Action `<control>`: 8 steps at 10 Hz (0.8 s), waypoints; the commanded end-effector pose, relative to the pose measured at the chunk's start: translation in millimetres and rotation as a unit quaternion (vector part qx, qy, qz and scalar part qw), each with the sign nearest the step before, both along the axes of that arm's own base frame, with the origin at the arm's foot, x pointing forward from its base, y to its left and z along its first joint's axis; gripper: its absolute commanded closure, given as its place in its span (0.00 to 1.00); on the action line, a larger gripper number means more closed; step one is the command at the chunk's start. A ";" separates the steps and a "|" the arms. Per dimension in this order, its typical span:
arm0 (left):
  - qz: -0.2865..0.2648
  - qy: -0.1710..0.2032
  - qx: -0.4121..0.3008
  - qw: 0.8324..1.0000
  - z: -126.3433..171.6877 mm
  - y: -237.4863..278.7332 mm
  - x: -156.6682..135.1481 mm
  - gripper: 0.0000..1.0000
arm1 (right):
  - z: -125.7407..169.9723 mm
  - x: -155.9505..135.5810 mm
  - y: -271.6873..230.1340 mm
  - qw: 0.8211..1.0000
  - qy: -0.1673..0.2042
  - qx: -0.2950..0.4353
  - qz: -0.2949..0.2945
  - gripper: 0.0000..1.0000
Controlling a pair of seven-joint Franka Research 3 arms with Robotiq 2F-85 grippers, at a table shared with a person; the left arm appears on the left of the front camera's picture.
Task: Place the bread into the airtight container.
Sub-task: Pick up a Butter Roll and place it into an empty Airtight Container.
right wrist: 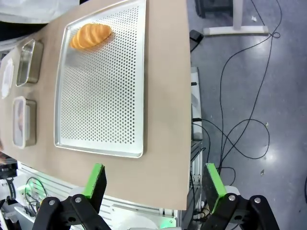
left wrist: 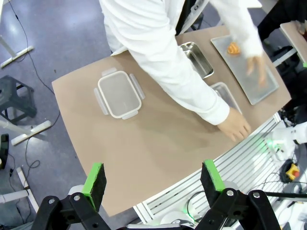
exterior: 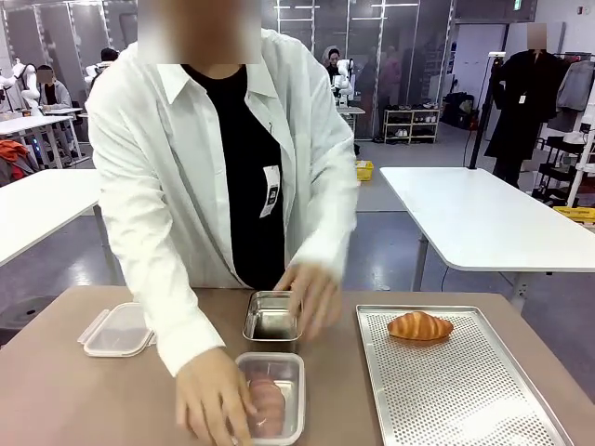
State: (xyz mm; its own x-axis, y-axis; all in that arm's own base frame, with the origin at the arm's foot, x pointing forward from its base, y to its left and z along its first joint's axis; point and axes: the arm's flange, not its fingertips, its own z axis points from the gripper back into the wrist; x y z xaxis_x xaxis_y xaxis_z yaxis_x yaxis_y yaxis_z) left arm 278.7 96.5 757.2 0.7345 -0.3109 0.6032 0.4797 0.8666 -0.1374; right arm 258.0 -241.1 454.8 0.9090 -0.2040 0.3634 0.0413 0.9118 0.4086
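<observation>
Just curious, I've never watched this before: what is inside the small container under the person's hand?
A pale pink lump lies inside the container, possibly food. The person's hand covers one side of it, so its full shape and kind stay hidden.

Front camera low, facing person across table. Wrist cameras high, downward; share tray.
</observation>
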 end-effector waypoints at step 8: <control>-0.006 -0.003 0.003 1.000 2.1 0.0 0.1 0.00 | 57.3 48.5 108.3 0.955 -0.027 -0.193 0.225 0.00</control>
